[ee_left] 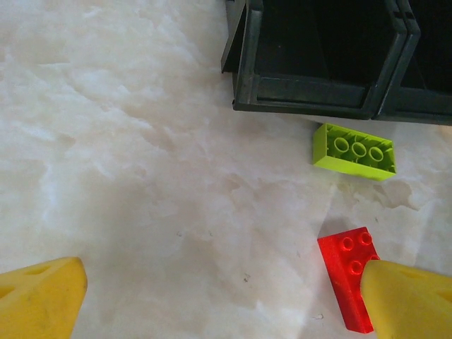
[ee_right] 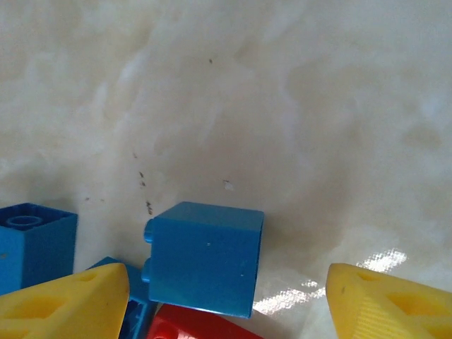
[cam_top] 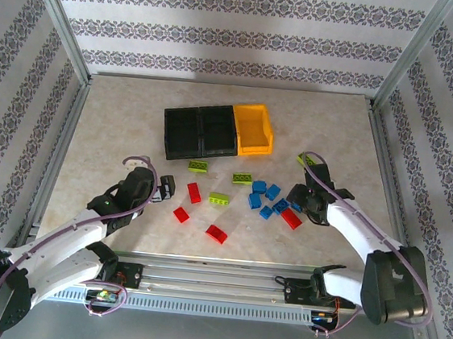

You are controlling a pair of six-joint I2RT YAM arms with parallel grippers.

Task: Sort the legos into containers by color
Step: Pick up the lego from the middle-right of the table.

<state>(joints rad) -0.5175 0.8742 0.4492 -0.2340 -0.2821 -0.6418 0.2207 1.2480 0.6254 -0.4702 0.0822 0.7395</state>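
Ana: Yellow fingers (ee_right: 63, 304) are sitting right up close, one on each side of a blue brick (ee_right: 205, 258). That is the right gripper (ee_right: 222, 286). It is standing about three-quarters open and is not gripping anything.

Ben: Is the brick lying flat?

Ana: No, it is lying on its side and, I think, resting against a red brick (ee_right: 191, 326). The other blue brick (ee_right: 32, 244) is sitting just beside one finger.

Ben: So what could be going wrong?

Ana: That finger could be landing on the other blue brick, or pinching two at once. The tipped one could be twisting and popping out. The red one might be getting dragged along.

Ben: And the left gripper (ee_left: 226, 296)?

Ana: It is hanging wide open, holding nothing. The other red brick (ee_left: 347, 272) is lying just beside one finger, so a bump could be knocking it away.

Ben: Where are the bins (cam_top: 201, 130)?

Ana: Far up the table (cam_top: 134, 127), the orange one just a short way behind the blue pile. A loose grip could be dropping the brick on the way.
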